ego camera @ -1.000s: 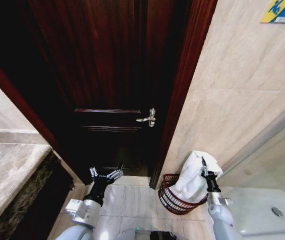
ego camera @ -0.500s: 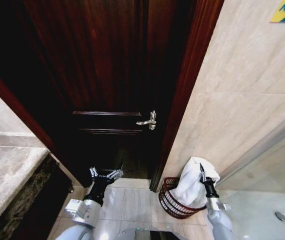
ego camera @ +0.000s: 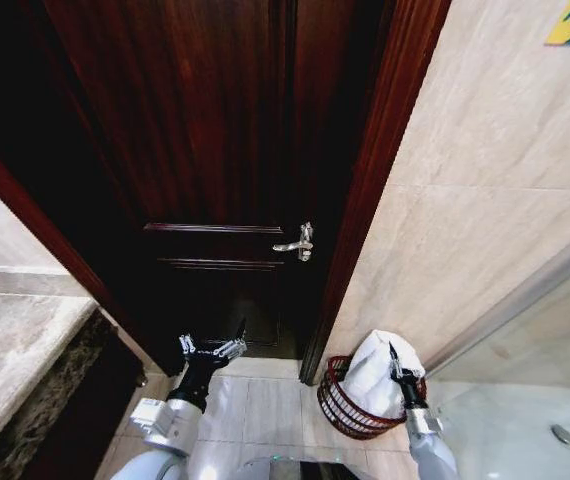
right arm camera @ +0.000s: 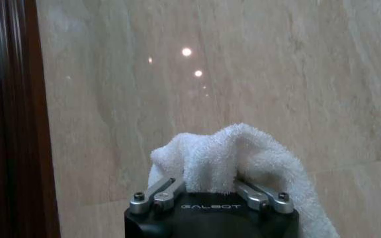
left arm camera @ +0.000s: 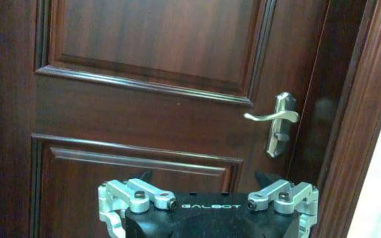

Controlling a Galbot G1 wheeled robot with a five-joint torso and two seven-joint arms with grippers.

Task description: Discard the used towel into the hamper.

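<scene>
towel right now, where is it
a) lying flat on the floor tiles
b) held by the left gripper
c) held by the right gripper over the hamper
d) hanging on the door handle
c: the right gripper is shut on the white towel, which hangs down into the hamper.

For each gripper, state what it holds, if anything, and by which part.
The right gripper holds the white towel by a bunched fold at its top, the rest hanging into the hamper. The left gripper is open and holds nothing, facing the door.
</scene>
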